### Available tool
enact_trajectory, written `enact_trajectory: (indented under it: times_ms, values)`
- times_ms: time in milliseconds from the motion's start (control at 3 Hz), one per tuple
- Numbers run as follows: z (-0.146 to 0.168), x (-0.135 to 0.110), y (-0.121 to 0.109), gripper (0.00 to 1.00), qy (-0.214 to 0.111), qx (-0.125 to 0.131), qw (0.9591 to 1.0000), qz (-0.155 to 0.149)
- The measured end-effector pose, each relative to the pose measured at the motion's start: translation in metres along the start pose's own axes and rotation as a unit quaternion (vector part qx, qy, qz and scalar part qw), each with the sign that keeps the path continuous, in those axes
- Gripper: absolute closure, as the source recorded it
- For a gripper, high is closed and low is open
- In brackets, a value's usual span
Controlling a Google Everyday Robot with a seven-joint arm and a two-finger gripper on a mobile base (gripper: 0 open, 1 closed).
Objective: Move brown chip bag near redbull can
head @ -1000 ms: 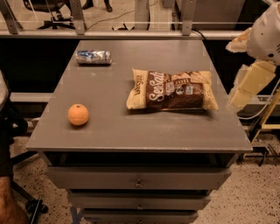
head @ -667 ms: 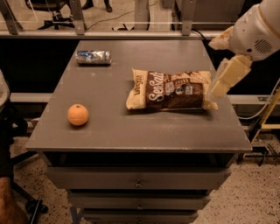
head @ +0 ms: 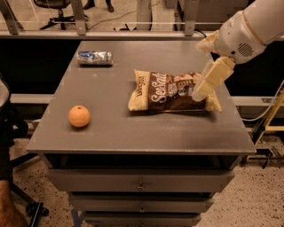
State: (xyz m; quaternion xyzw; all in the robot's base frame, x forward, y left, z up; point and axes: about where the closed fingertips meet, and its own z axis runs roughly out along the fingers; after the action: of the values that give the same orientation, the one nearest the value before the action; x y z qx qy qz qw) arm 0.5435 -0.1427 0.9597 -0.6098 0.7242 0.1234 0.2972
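The pincer (head: 200,92) has swung inward from off the desk's (head: 133,133) right side and is now at the right end of the brown chip bag (head: 168,91). It is apart. The redbull can (head: 95,57) lies well to its left, farther back.

- A grey flat-topped metal cabinet (head: 146,128) fills the middle of the view, its matte top catching a soft sheen.
- Below the top sit stacked grey drawers (head: 111,179), each with a small round knob (head: 140,186).
- The pale speckled stone floor (head: 257,199) shows at the lower right.
- A long grey metal rail (head: 111,34) runs behind the cabinet, with upright metal posts (head: 143,11) rising from it.
- A black wheeled office chair (head: 55,5) stands far back at upper left; another dark chair base (head: 26,204) is at the lower left.
- A yellow tubular frame (head: 273,119) stands at the right edge.
- The gripper (head: 205,86) hangs over the cabinet top's right part.
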Motion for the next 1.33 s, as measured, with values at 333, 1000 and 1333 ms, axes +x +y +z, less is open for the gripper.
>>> enact_trajectory:
  times_ms: [333, 1000, 1333]
  values:
    - [0.031, -0.019, -0.01, 0.0, 0.0, -0.026, 0.999, -0.035]
    - [0.09, -0.046, -0.01, 0.0, 0.028, -0.079, 0.993, -0.083]
    - [0.113, -0.042, 0.001, 0.0, 0.064, -0.089, 0.9914, -0.071]
